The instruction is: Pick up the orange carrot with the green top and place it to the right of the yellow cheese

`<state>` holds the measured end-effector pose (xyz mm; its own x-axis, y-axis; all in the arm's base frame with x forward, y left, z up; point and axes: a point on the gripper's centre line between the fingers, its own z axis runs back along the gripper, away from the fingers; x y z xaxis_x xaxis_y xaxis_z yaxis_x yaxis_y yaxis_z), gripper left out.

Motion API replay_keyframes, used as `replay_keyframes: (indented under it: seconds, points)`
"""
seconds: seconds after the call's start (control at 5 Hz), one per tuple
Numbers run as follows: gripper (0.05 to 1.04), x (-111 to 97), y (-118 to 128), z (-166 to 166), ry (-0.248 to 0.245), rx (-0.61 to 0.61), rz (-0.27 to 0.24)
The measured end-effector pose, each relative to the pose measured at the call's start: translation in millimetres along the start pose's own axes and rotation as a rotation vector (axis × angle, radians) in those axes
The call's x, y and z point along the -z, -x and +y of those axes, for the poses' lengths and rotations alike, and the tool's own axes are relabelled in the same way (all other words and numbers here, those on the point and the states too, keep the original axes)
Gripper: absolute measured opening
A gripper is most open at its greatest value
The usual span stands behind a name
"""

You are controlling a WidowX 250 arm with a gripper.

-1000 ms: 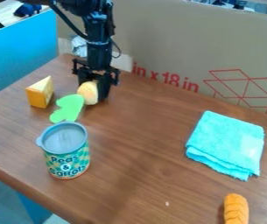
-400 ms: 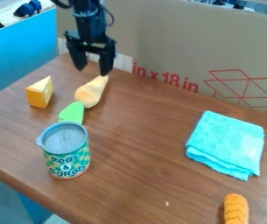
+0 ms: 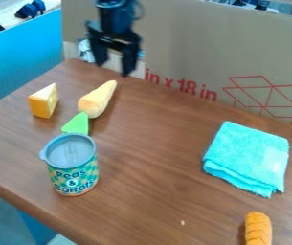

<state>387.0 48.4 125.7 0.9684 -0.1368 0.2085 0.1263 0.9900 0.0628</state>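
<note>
The black gripper [image 3: 115, 69] hangs open above the table's back left part, with nothing between its fingers. Just below it, a pale yellow cone-shaped toy [image 3: 97, 99] lies on the wood, its narrow end pointing to the back. At its wide end is a green piece [image 3: 76, 123], partly hidden behind a lidded can [image 3: 72, 165] that stands upright. A cheese wedge [image 3: 44, 101] sits to the left of the yellow toy.
A folded turquoise cloth [image 3: 248, 158] lies on the right of the brown table [image 3: 145, 191]. An orange ridged toy [image 3: 258, 228] is at the front right. A cardboard panel [image 3: 193, 43] stands along the back edge, a blue panel [image 3: 20, 52] at the left.
The gripper has let go of the yellow toy and risen toward the back. The toy now lies pointing backward, and the green piece has shifted, with less of it showing.
</note>
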Motion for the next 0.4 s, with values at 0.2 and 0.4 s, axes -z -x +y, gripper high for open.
replay_keyframes:
  seconds: [0.2,0.4]
  points:
    - [1.001,-2.5,-1.5,-54.9,0.019,0.133,0.013]
    - [1.001,-3.9,-3.7,-85.1,0.062,0.176,0.007]
